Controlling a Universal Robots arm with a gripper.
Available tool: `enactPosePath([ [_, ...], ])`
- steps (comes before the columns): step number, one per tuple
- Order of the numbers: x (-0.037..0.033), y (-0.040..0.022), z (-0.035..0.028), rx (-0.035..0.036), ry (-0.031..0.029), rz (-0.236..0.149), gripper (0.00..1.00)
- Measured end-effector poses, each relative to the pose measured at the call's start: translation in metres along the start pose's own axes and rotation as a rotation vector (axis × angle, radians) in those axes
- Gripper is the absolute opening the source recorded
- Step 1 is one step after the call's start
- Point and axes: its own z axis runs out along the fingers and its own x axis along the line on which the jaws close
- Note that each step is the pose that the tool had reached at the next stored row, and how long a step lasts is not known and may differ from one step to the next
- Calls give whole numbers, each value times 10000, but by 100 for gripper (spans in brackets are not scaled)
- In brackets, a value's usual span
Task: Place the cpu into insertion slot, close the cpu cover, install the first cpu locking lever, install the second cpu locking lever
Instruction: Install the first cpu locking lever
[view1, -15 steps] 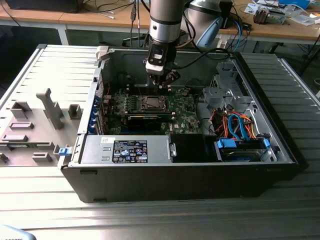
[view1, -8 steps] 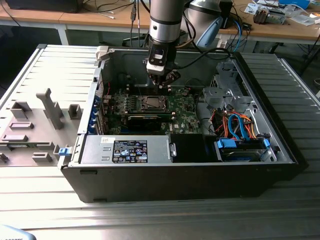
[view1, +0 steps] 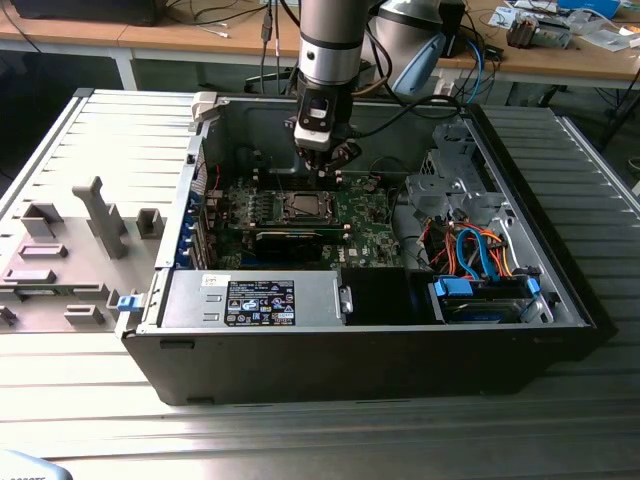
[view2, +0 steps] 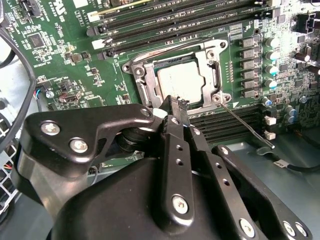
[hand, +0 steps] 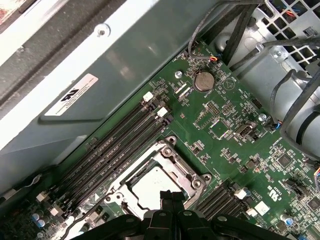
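Fixtures stand at the exterior view's left, beside the open computer case on the counter. Within it the gripper hangs, fingers pressed together, just above the insertion slot. In the second wrist view the cpu lies there under the lowered cpu cover.

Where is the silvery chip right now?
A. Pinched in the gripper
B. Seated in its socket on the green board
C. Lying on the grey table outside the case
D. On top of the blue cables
B: the chip lies flat inside the metal cover on the board, with the gripper above it, shut and holding nothing.
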Motion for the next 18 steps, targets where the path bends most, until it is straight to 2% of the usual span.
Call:
enactPosePath([
  [18, 0, 0, 0, -4, -13, -447, 11],
])
